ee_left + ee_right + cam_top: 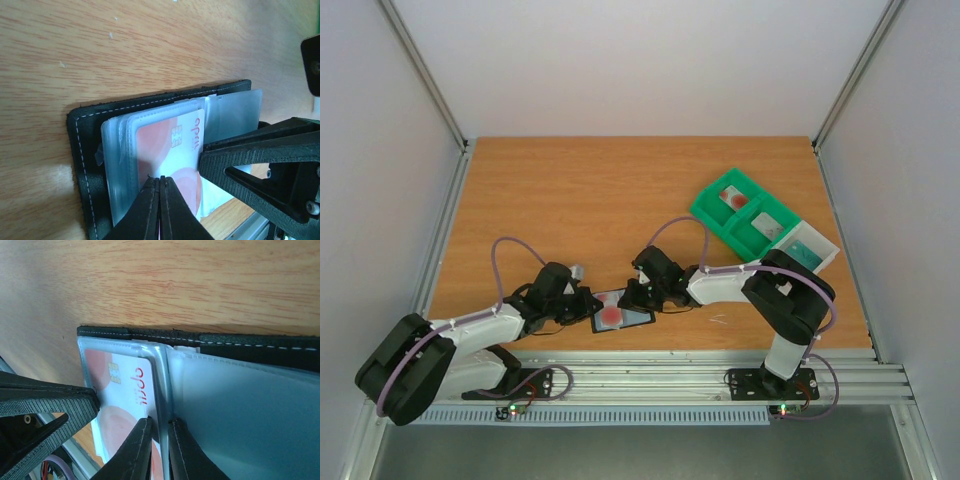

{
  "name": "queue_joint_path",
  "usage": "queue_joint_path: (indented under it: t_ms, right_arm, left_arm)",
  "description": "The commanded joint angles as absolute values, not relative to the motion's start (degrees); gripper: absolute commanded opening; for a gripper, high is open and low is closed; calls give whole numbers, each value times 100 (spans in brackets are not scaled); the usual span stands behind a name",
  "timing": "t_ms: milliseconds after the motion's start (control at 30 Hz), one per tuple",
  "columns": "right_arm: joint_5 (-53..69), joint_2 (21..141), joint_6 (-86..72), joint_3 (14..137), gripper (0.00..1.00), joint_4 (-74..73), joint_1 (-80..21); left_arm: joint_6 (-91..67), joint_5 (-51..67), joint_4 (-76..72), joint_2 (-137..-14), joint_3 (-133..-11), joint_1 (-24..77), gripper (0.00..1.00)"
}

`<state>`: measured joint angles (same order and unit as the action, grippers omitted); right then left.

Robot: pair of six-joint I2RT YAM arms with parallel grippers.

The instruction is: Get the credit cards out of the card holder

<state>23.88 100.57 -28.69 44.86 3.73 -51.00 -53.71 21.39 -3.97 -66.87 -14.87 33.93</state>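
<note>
Both arms bent low over card holder (pixel 80 145) — left gripper (pixel 160 181) clamped tight at credit card (pixel 165 147) edge, maybe pinching it — right gripper (pixel 161 424) nearly closed on clear sleeve (pixel 240 405).

The left end effector (pixel 588 303) and right end effector (pixel 638 297) are flanking the open card holder (pixel 620 315) lying on the worktop (pixel 600 200).

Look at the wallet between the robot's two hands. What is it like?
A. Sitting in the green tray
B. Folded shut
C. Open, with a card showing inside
C: the card holder lies open on the table, and a pale card with red circles shows through its clear sleeve.
</note>
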Motion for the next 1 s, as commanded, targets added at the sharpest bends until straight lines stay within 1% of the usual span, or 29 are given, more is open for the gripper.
queue_joint_path:
  t_ms: [0,67,167,267,300,433,600,667,767,867,967]
  right_arm:
    - [2473,10168,-2908,4430,14,499,-5120]
    - [2426,10137,-2907,4422,14,448,-5123]
    - [2385,10084,-2907,4419,14,410,-5119]
    - [2380,10081,-2915,4436,14,379,-5124]
    - [2377,10089,-2919,4440,14,378,-5124]
    - [2386,10123,-2933,4435,14,390,-5124]
    - [2472,10166,-2981,4516,14,310,-5124]
    - [2506,10169,-2934,4564,14,279,-5126]
    - [2431,10170,-2839,4617,13,157,-5110]
    - [2472,10039,-2908,4475,8,333,-5057]
    - [2408,9856,-2918,4283,6,422,-4970]
  left_arm:
    - [-5263,1901,-154,-6788,-1402,3375,4]
    - [-5285,1951,-52,-6730,-1450,3375,9]
    - [-5323,2014,66,-6546,-1491,3375,13]
    - [-5320,1939,320,-6338,-1503,3374,14]
    - [-5298,1903,373,-6303,-1503,3374,13]
    - [-5249,1855,408,-6329,-1456,3375,5]
    - [-5278,1911,77,-6637,-1339,3375,1]
    - [-5349,2007,-280,-6798,-1290,3375,0]
    - [-5374,1974,-343,-6996,-1291,3374,1]
    - [-5402,1990,-421,-7128,-1267,3383,0]
    - [-5382,1874,-378,-7230,-1280,3381,0]
